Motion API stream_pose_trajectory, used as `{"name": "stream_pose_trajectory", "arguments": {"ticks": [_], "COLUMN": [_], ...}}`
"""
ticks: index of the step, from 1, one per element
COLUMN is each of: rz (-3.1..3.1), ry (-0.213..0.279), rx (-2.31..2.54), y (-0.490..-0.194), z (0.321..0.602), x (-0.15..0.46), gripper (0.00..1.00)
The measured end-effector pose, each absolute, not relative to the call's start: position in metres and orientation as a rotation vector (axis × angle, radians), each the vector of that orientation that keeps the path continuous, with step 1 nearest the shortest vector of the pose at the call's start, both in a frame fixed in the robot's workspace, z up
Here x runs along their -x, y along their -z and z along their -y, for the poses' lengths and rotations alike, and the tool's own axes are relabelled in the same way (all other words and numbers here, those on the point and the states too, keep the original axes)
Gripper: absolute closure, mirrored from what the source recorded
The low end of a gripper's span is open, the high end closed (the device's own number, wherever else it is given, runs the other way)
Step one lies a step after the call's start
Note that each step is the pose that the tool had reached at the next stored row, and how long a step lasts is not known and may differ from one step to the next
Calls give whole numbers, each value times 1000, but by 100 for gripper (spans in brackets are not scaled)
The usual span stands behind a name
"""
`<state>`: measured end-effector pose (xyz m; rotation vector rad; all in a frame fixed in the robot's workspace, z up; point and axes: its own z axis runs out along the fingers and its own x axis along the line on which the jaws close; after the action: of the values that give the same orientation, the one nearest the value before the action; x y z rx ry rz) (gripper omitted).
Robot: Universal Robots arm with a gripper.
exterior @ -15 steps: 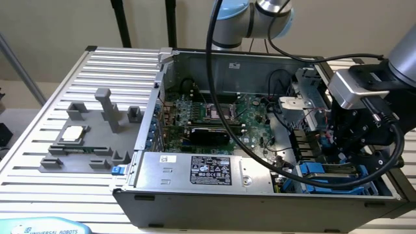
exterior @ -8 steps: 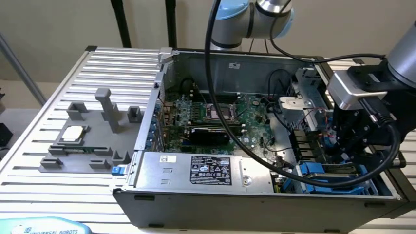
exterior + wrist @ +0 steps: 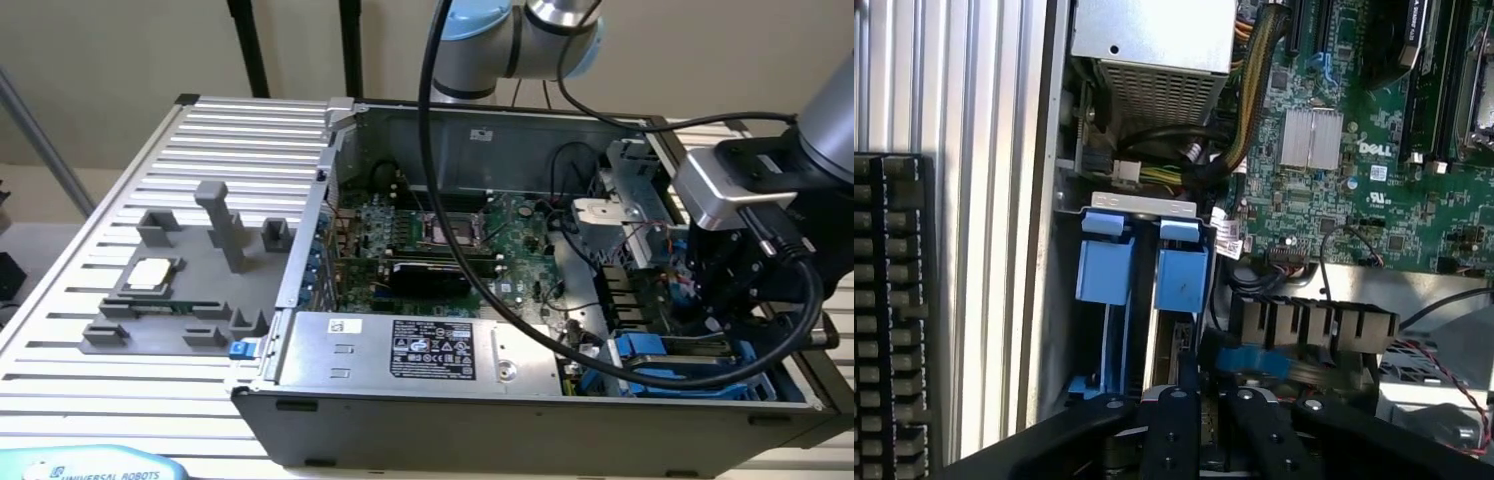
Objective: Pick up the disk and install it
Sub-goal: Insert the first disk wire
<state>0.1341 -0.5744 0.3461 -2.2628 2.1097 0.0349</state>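
The disk stands on edge in the drive bay at the case's corner, its bright blue carrier end facing out and a strip of its grey body showing below. A second blue carrier sits in the slot beside it. My gripper hangs just over the disk's near edge. Its black fingers are drawn together with only a thin gap, and I see nothing clamped between them. In the exterior view my gripper reaches down into the case at the exterior view's right, above the blue carriers.
The open computer case holds a motherboard, a silver power supply box with a black label, and cable bundles near the bay. A grey fixture with a small square chip lies on the slatted table at the exterior view's left.
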Motion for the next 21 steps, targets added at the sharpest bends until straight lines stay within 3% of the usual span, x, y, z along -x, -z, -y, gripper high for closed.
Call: {"name": "stream_pose_trajectory", "arguments": {"ticks": [10,21], "rz": [-2136,-2178], "ry": [-29,23], "rx": [2233,2154], "y": [-347,-344], "z": [580,580], "x": [-134,-133], "gripper": [84,84]}}
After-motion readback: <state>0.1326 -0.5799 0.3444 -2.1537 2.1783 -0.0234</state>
